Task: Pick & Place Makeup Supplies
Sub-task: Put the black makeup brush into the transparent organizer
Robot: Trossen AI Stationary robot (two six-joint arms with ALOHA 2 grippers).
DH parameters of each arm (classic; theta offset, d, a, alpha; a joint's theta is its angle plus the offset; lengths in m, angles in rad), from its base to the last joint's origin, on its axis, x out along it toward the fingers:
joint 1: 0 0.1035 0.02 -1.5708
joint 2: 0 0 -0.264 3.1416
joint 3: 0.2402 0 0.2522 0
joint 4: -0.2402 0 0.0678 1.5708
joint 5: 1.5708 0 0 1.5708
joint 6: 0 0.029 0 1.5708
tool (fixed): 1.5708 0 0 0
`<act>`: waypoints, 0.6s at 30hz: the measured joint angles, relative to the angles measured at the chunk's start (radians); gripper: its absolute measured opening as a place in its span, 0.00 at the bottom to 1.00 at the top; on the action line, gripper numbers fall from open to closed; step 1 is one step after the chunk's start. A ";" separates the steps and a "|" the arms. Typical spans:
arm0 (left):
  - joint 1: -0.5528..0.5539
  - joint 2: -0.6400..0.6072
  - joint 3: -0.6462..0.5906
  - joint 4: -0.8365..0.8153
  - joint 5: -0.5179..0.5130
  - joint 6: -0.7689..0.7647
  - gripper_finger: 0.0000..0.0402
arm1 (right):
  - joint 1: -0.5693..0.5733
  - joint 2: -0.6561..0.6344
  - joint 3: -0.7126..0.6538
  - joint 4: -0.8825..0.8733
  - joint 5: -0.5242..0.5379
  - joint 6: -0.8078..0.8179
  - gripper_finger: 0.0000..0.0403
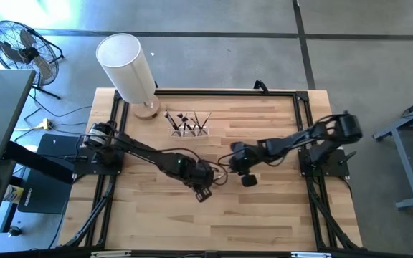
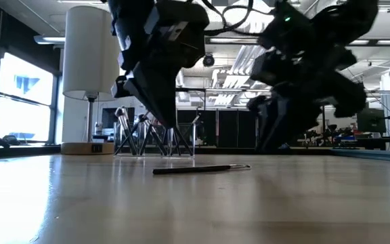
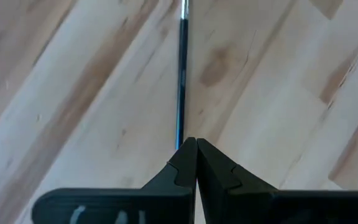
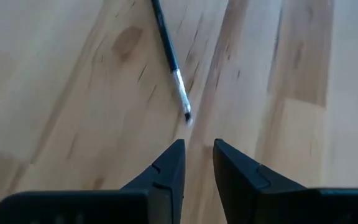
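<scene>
- Left wrist view: brush [image 3: 181,74] on desk [image 3: 73,93], long axis straight toward 12 o'clock from closed left claw [image 3: 196,144], handle end lining up with its raised tips.
- Right claw [image 4: 197,146] parted, empty, just short of bristle end.

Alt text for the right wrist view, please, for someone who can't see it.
A thin dark-handled makeup brush with a silver ferrule and small dark tip lies flat on the pale wooden table, just ahead of the right gripper. The gripper's two dark fingers stand slightly apart, with nothing between them.
</scene>
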 joint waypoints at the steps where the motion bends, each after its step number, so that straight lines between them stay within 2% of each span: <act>1: -0.010 0.000 0.000 -0.004 -0.008 -0.011 0.00 | -0.002 0.025 0.020 0.000 -0.006 -0.015 0.19; 8: -0.087 0.000 0.000 -0.101 -0.049 -0.141 0.00 | -0.001 0.147 0.123 -0.028 -0.051 -0.088 0.21; 14: -0.136 0.000 0.000 -0.108 -0.083 -0.213 0.00 | -0.002 0.205 0.156 -0.090 -0.047 -0.180 0.21; 16: -0.141 0.000 0.000 -0.111 -0.097 -0.226 0.00 | -0.002 0.212 0.155 -0.101 -0.034 -0.194 0.19; 18: -0.145 0.000 0.000 -0.117 -0.105 -0.238 0.00 | -0.001 0.212 0.149 -0.115 -0.026 -0.217 0.12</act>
